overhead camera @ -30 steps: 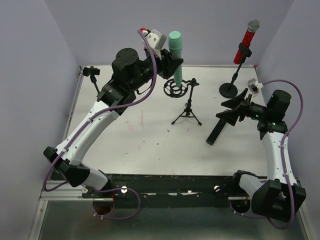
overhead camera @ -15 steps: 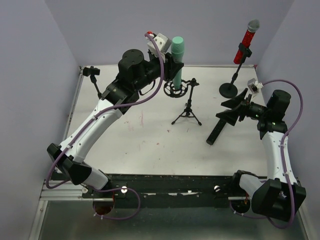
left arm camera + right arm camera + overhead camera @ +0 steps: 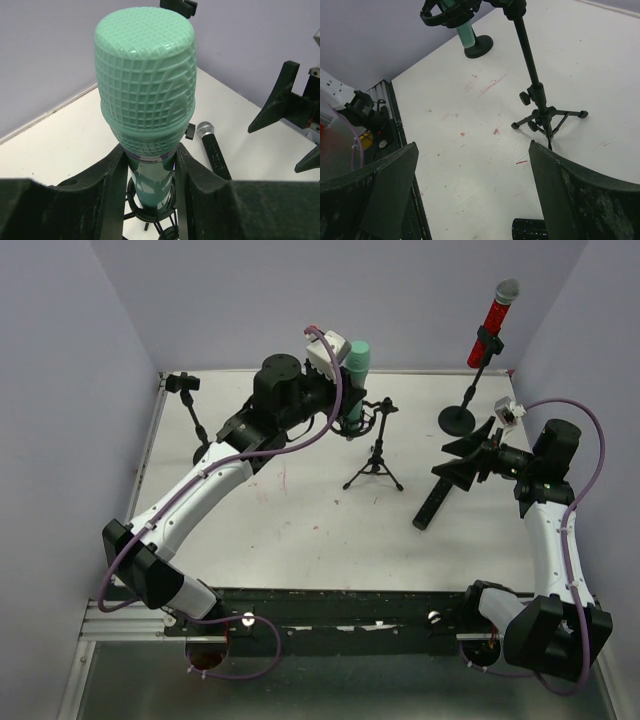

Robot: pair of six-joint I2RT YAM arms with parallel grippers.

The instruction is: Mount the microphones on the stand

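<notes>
- At rear centre of the worktop (image 3: 300, 530), find the mint-green microphone (image 3: 358, 353) upright, mesh head uppermost.
- Confirm its lower body passing down through the ring mount (image 3: 352, 424) of the tripod stand (image 3: 375, 468); see green above and below that ring in the right wrist view.
- Record the left end effector (image 3: 150, 187) closed on the mint-green microphone just under the head, with a black finger (image 3: 112, 200) pressed against either side of the body.
- Toward the right of the worktop, note the black microphone (image 3: 432, 502) lying flat, grey mesh head visible in the left wrist view, clear of the tripod stand.
- Record the right end effector (image 3: 458, 460) spread wide and holding nothing, poised above the far end of the black microphone; see no contact between the two.
- At rear right, note the red microphone (image 3: 493, 315) clipped at a slant in the tall stand (image 3: 458, 420) with the round base, silver mesh head on top.
- At rear left, note a small stand (image 3: 187, 390) close to the worktop edge, well apart from both end effectors.
</notes>
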